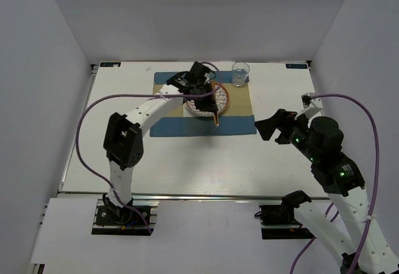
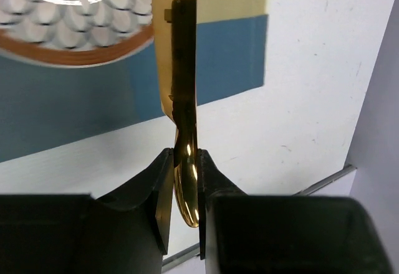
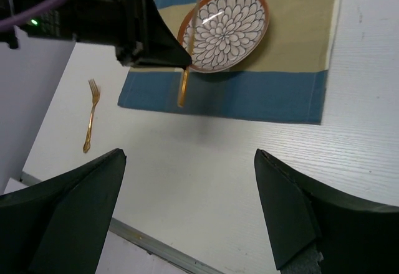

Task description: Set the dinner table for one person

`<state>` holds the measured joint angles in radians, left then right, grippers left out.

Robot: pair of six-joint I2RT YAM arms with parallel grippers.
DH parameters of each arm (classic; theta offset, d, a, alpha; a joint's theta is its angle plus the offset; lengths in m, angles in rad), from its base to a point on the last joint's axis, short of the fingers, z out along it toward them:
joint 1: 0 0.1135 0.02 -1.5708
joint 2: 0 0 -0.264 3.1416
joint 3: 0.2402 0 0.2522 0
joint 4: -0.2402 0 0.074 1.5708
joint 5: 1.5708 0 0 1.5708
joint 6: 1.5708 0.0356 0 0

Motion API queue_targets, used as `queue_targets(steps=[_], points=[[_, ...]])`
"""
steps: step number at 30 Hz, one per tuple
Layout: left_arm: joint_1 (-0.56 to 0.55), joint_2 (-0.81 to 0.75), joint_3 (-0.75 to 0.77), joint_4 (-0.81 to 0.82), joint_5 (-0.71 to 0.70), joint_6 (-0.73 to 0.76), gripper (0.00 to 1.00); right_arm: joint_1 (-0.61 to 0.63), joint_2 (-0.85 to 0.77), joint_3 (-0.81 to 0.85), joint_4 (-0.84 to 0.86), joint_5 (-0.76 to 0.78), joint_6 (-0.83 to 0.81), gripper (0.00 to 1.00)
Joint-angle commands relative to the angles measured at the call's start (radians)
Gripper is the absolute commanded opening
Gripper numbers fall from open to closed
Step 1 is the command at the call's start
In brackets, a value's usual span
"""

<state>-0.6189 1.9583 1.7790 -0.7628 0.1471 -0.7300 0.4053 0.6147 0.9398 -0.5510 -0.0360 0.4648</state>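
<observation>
A patterned plate with an orange rim (image 1: 209, 98) lies on the blue-and-beige striped placemat (image 1: 237, 124) on the white dinner table (image 1: 187, 162). My left gripper (image 1: 207, 96) hangs over the plate's near edge. It is shut on the rounded handle end of a gold utensil (image 2: 185, 124), seen edge on, which points down over the placemat's near blue stripe (image 3: 183, 90). My right gripper (image 3: 190, 155) is open and empty above bare table to the right of the placemat (image 1: 273, 127). A gold fork (image 3: 90, 121) lies on the table left of the placemat; the left arm hides it in the top view.
A clear glass (image 1: 240, 73) stands on the placemat's far right corner. Grey walls close in the table on the left, back and right. A metal rail (image 1: 206, 194) runs along the near edge.
</observation>
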Motion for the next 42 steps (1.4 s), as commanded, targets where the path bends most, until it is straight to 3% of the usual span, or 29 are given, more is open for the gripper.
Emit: queue_targets(steps=[1, 11, 32, 42], points=[[-0.053, 0.098, 0.115, 0.022, -0.014, -0.060, 0.00, -0.003, 0.002, 0.080, -0.075, 0.111, 0.021, 0.89], [-0.151, 0.376, 0.430, -0.004, -0.041, -0.118, 0.00, -0.002, 0.019, 0.159, -0.176, 0.157, -0.011, 0.89], [-0.160, 0.539, 0.496, 0.227, 0.095, -0.143, 0.00, -0.003, -0.004, 0.103, -0.225, 0.183, -0.072, 0.89], [-0.140, 0.554, 0.502, 0.252, 0.117, -0.149, 0.00, -0.003, -0.030, 0.085, -0.242, 0.199, -0.077, 0.89]])
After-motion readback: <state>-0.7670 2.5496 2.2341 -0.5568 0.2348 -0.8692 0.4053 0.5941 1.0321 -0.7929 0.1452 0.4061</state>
